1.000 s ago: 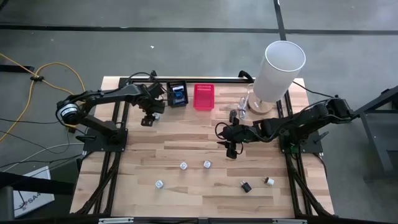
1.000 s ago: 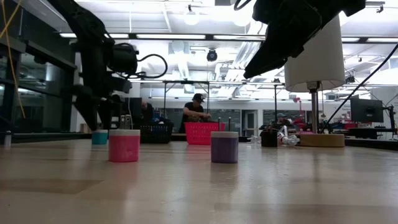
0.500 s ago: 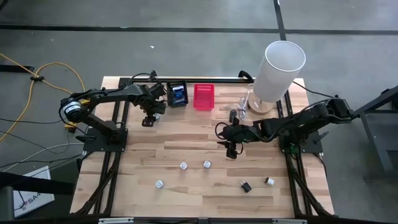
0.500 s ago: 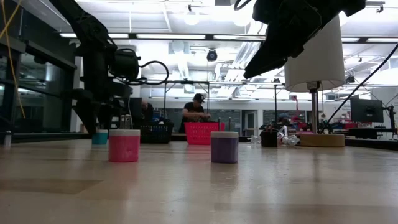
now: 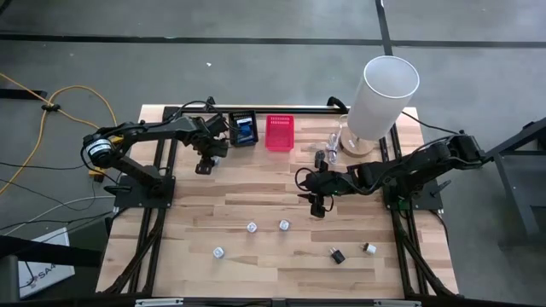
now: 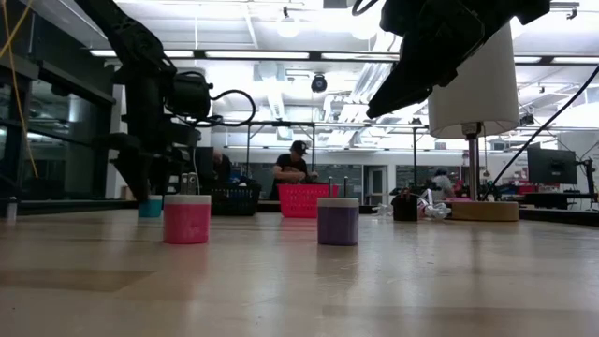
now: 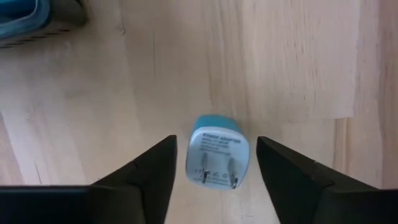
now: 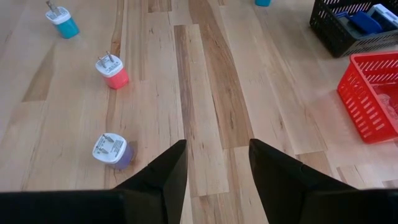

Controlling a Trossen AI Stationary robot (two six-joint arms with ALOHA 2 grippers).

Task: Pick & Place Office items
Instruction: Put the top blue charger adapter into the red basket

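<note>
Here the left gripper (image 7: 211, 163) hangs low over the table (image 5: 256, 192), fingers spread either side of a teal plug adapter (image 7: 216, 152), not touching it; in the high view it sits at about ten o'clock from table centre, near the black basket (image 5: 243, 128). Jaws released, nothing held.

Risk, as I judge it: the adapter stands prongs-up and looks top-heavy. If one finger meets it before the other, it could tip or skid aside. The rounded teal body may also slip upward as the pads close.

Adapter: small block, teal body, white printed face, two metal prongs pointing up.

Right gripper (image 8: 212, 167) hovers at about two o'clock from centre, jaws apart, empty. Its camera sees a pink adapter (image 8: 112, 71) and a purple adapter (image 8: 112, 150) standing well apart, and the red basket (image 8: 372, 99).
</note>
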